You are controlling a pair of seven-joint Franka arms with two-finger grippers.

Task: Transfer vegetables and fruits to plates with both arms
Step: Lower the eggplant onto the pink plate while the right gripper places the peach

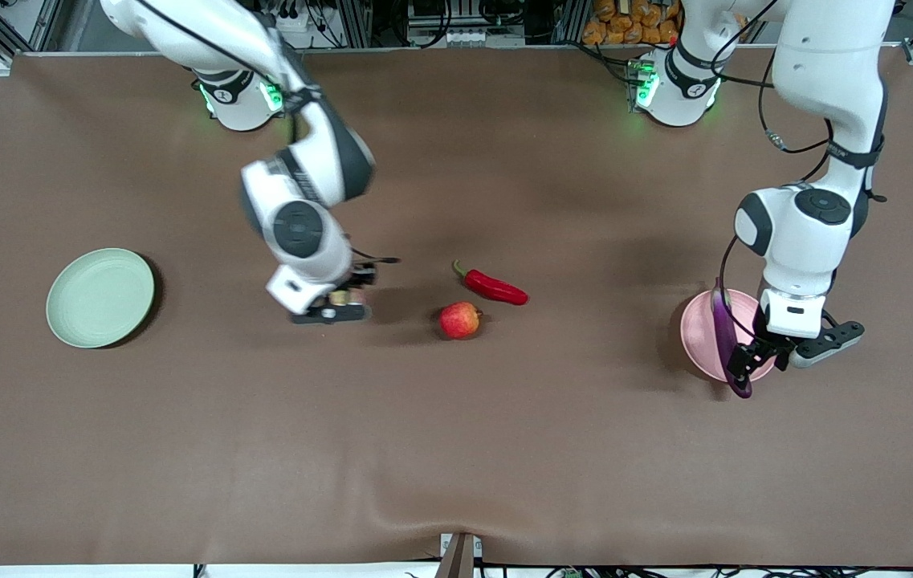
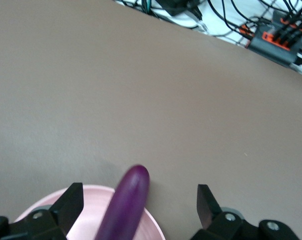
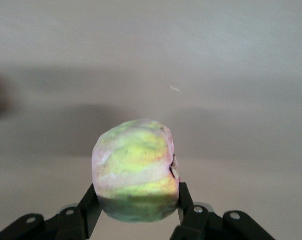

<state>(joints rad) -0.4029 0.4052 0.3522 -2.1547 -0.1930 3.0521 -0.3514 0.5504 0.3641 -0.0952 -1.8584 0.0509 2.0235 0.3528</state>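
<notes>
Right claw (image 1: 341, 301) clenched on yellow-green fruit (image 3: 136, 170), well above tabletop (image 1: 456, 449) between mint plate (image 1: 100, 297) and red fruit (image 1: 460, 319). Plate well apart, toward right arm's end. Left claw (image 1: 753, 357) released over pink plate (image 1: 701, 329); eggplant (image 1: 725, 337) across plate, tip overhanging rim. Chili (image 1: 495, 286) beside red fruit.

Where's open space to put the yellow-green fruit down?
The green plate is bare, with open table around it. The pink plate is crowded by the eggplant and left gripper. The right gripper holds the fruit.
</notes>
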